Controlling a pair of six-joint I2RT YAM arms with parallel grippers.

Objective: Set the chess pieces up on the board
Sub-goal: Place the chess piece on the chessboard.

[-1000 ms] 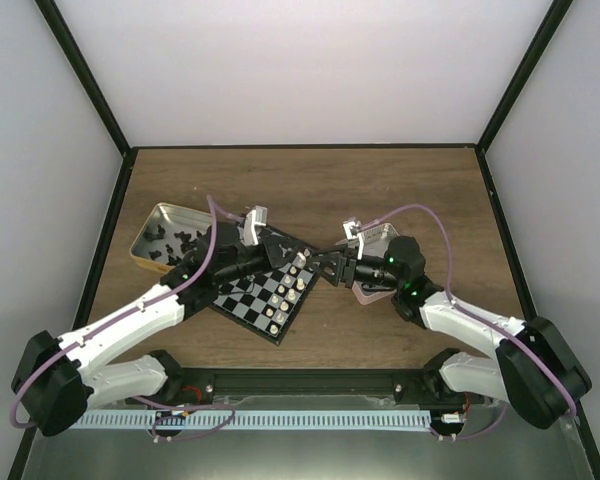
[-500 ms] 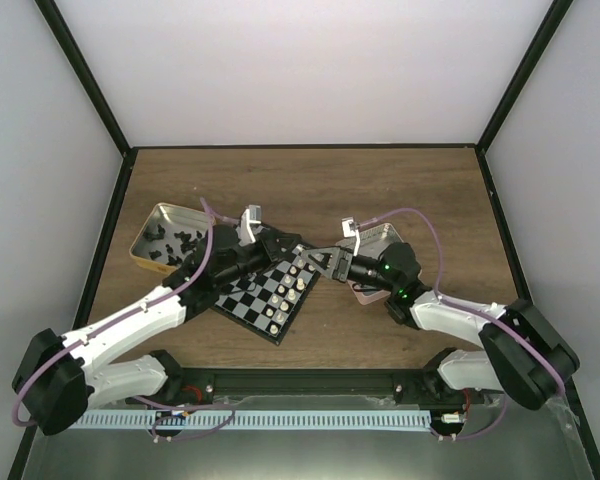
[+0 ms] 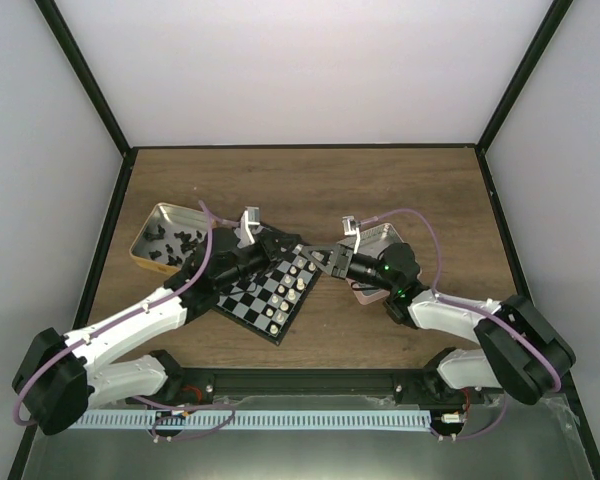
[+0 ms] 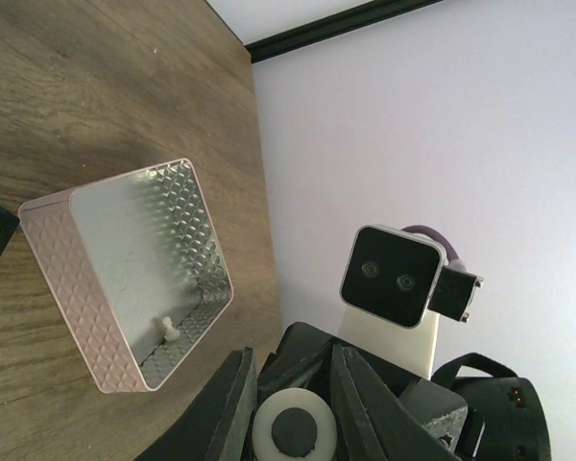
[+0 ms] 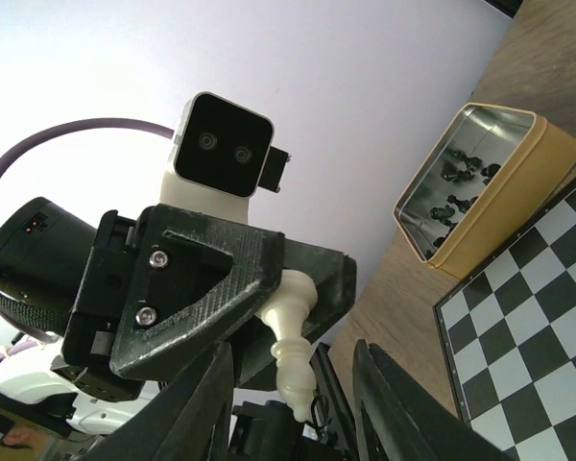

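Observation:
My left gripper (image 4: 294, 370) is shut on the round base of a cream-white chess piece (image 4: 295, 432). It holds the piece in the air above the far corner of the board (image 3: 252, 300). In the right wrist view this piece (image 5: 290, 322) sticks out from the left gripper's black fingers, its head between my right gripper's (image 5: 293, 360) spread fingers. The right gripper (image 3: 318, 258) is open and faces the left gripper (image 3: 283, 246) head on. Several cream pieces (image 3: 294, 284) stand along the board's right edge. One cream pawn (image 4: 170, 329) lies in the pink tray (image 4: 67, 269).
A gold tin (image 3: 163, 236) with several black pieces stands left of the board; it also shows in the right wrist view (image 5: 504, 182). The pink tray (image 3: 378, 238) is right of the board, partly under the right arm. Black frame posts rise at the table's back corners.
The right gripper has moved left, up to the left gripper, and now has its open fingers around the held cream piece. The left gripper has shifted only slightly.

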